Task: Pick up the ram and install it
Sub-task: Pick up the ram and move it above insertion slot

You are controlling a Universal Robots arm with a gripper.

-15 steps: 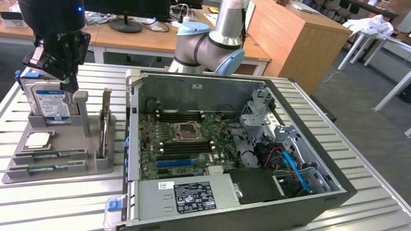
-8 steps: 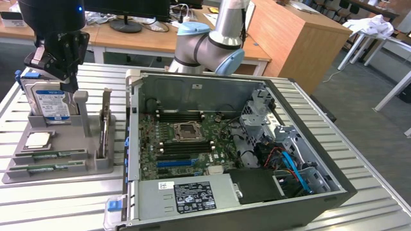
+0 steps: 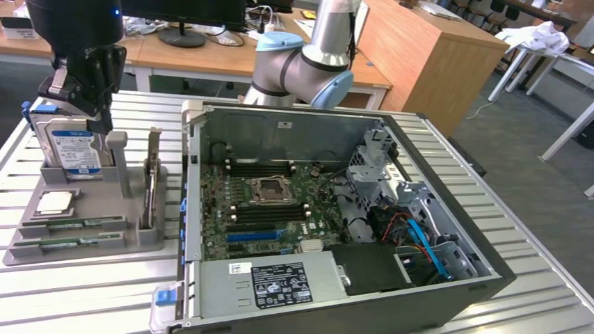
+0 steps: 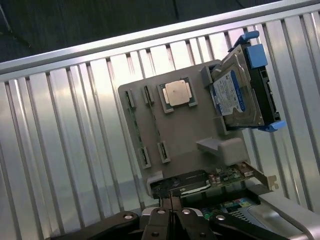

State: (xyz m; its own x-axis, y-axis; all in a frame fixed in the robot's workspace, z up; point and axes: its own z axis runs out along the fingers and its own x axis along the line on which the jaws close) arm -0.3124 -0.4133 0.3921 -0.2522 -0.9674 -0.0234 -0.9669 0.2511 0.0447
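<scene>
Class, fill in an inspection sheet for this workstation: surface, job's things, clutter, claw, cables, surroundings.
Surface: ribbed metal table, bearing a grey holder and an open computer case.
Job's things: ram and a second ram sit in the holder's slots; motherboard exposed in the case.
Clutter: processor chip, hard drive and expansion card share the holder.
Claw: shut, empty, above the holder.
Cables: blue cable and red cable inside the case.
Surroundings: wooden desks, a monitor stand.
</scene>
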